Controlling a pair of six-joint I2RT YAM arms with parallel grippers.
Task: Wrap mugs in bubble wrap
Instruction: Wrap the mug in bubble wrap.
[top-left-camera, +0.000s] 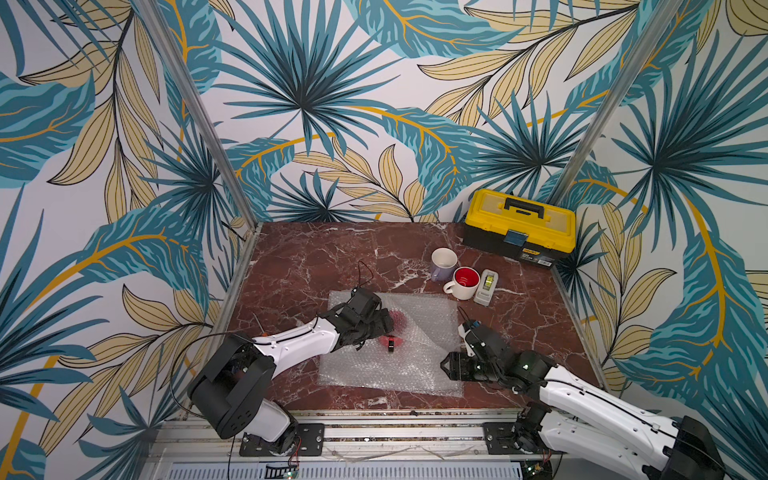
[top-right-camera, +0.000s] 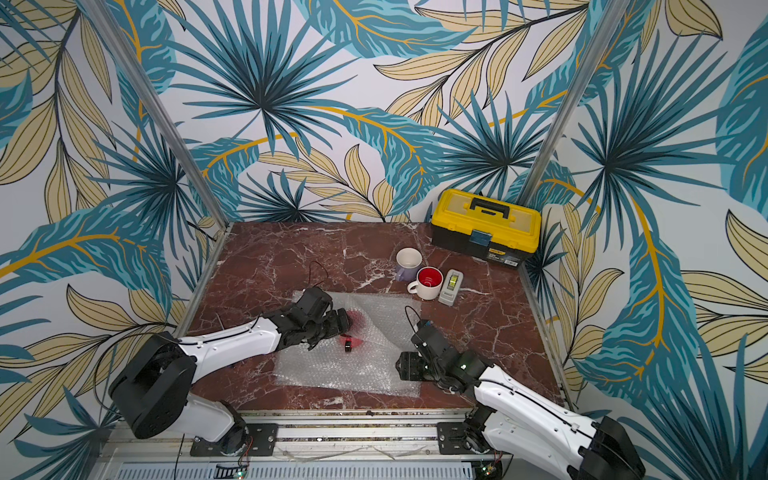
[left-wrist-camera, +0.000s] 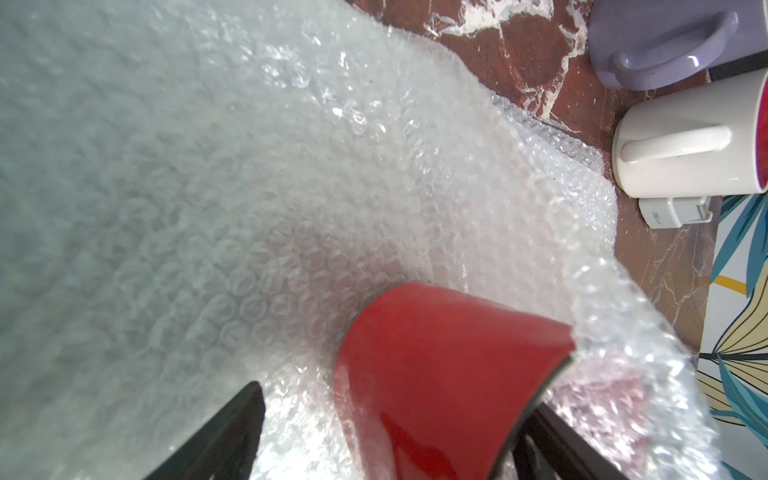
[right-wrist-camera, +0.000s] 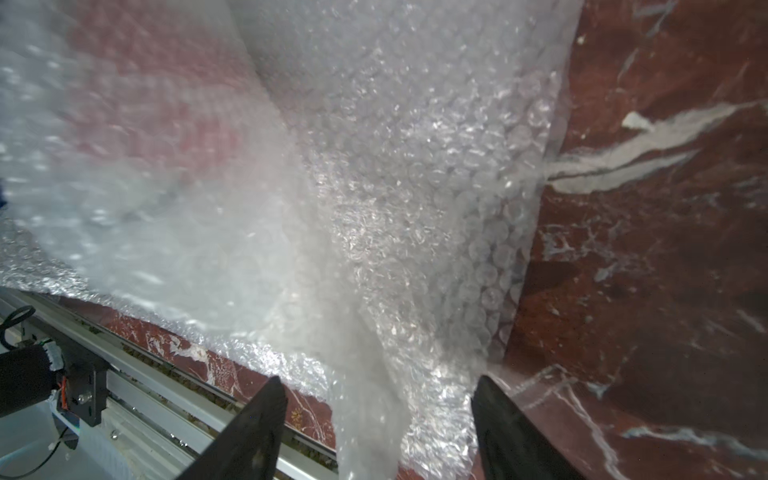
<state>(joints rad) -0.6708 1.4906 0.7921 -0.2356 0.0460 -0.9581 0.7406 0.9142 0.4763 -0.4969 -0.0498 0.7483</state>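
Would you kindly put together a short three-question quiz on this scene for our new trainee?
1. What colour is the mug on the bubble wrap, at the left gripper? A lavender; B red; C white.
2. True or false: the small level stands right beside the white mug.
3. How many mugs stand upright on the bare table, off the wrap?

Key
1. B, the red mug.
2. True.
3. Two: the lavender mug and the white one.
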